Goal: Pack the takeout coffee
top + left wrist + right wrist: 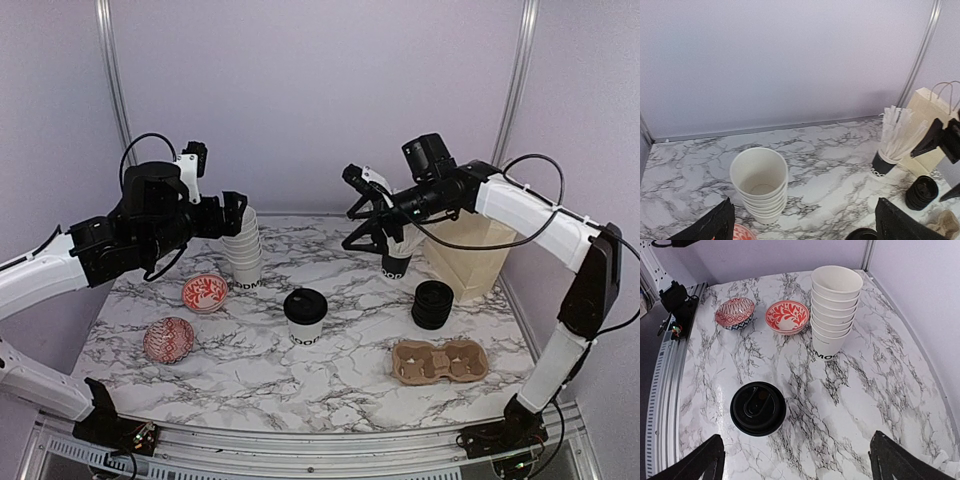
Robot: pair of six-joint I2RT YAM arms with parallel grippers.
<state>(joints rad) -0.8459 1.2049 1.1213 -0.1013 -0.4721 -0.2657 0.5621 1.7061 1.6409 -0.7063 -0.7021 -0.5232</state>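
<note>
Left wrist view: left jaws cut by the bottom edge, only dark tips show. Lidded cup and red bowl clipped at the same edge. Cup carrier clipped at the corner. Paper bag runs off the right edge, partly behind right jaws. Right wrist view: right jaws cut off below; lid hides the cup's lettering. Top view: stirrer cup partly hidden behind right jaws.

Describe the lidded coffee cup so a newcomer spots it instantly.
On the marble table, look near the middle, between the stack of lidless white cups and the cardboard carrier. The takeout coffee stands alone there. It is the only white cup wearing a round black lid, with black lettering near its base.
</note>
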